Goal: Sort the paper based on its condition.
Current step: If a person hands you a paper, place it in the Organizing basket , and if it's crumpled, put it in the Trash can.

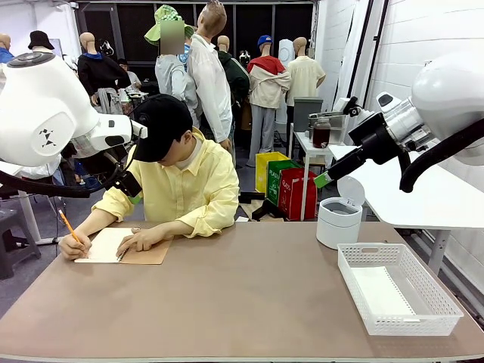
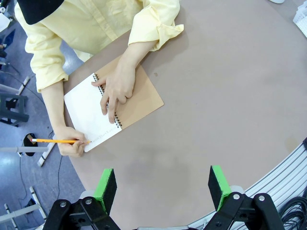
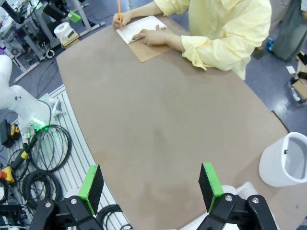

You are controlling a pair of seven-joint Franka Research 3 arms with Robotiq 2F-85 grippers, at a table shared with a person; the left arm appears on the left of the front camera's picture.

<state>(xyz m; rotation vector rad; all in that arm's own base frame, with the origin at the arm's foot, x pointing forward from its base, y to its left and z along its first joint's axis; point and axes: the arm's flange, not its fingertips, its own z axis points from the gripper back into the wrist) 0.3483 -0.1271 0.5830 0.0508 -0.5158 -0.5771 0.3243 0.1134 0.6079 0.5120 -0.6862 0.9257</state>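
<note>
A smooth flat white sheet of paper (image 1: 380, 291) lies in the white mesh basket (image 1: 401, 327) at the table's right. My left gripper (image 2: 163, 188) hangs open and empty high above the table's left part, looking down on the person's notebook (image 2: 82, 109). In the front view it (image 1: 130, 189) hovers in front of the person's shoulder. My right gripper (image 3: 151, 188) is open and empty too, held high over the right side (image 1: 327, 178) above the bare tabletop. No wrinkled paper is in view.
A person in a yellow shirt sits at the far left, writing with a pencil (image 2: 53, 141) in the spiral notebook (image 1: 113, 246), with the other hand (image 2: 116, 91) flat on the page. A small white bin (image 1: 338, 223) with its lid up stands behind the basket.
</note>
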